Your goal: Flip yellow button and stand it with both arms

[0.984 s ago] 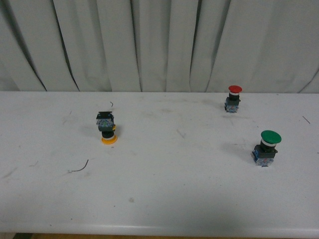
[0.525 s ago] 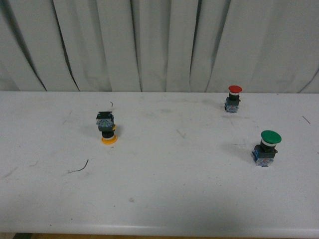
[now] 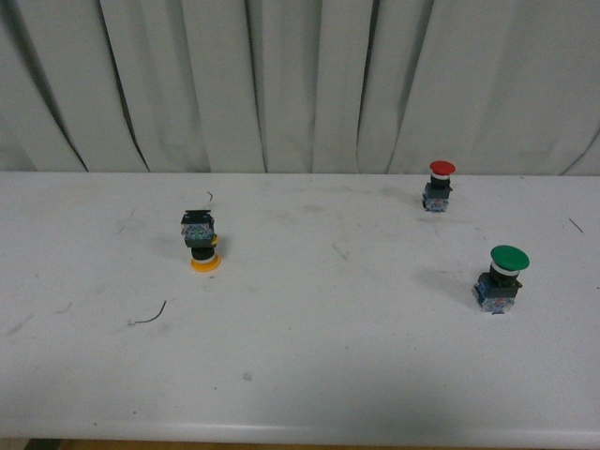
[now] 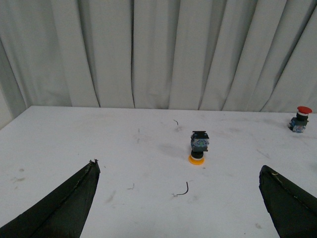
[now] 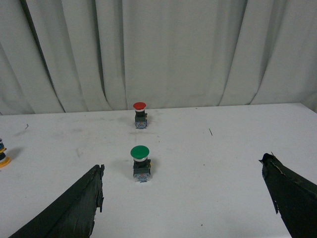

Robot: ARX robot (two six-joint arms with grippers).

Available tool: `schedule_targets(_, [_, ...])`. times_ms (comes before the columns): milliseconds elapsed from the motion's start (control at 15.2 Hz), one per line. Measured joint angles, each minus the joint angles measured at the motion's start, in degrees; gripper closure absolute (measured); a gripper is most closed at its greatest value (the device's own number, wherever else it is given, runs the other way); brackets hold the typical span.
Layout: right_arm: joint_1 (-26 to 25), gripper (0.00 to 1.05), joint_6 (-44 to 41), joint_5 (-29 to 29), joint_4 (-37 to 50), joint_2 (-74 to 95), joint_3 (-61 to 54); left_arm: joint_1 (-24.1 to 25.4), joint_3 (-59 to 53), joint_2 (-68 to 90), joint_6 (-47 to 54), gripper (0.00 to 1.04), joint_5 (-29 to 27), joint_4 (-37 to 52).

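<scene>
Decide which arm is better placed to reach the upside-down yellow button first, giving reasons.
Probably left. The yellow button sits cap-down left of centre, straight ahead of the open left claw; the right wrist view catches only its edge.

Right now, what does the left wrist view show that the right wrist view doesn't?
Left wrist only: the whole yellow button, cap down, a wire scrap, and the open left end effector. Right wrist only: the green button, upright, and the open right end effector. Both: the red button, the table and curtain; the right wrist catches just the yellow cap's edge.
</scene>
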State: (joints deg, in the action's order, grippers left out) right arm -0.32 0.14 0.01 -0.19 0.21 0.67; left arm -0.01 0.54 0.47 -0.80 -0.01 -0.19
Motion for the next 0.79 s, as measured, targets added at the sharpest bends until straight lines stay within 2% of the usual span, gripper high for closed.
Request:
schedule_targets(393, [0.00, 0.06, 0.00, 0.00, 0.00, 0.00, 0.00, 0.00, 0.00, 0.00, 0.00, 0.07, 0.00, 0.00])
schedule_targets(525, [0.00, 0.06, -0.02, -0.02, 0.00, 0.00, 0.00, -4.76, 5.29, 7.34, -3.89, 0.07, -11.08, -11.56])
schedule_targets(656, [0.00, 0.06, 0.00, -0.02, -0.02, 0.02, 0.00, -5.46, 7.61, 8.33, -5.25, 0.07, -13.88, -9.60])
schedule_targets(787, [0.04, 0.06, 0.00, -0.02, -0.02, 0.00, 0.00, -4.90, 9.05, 15.61, -5.14, 0.07, -11.30, -0.59])
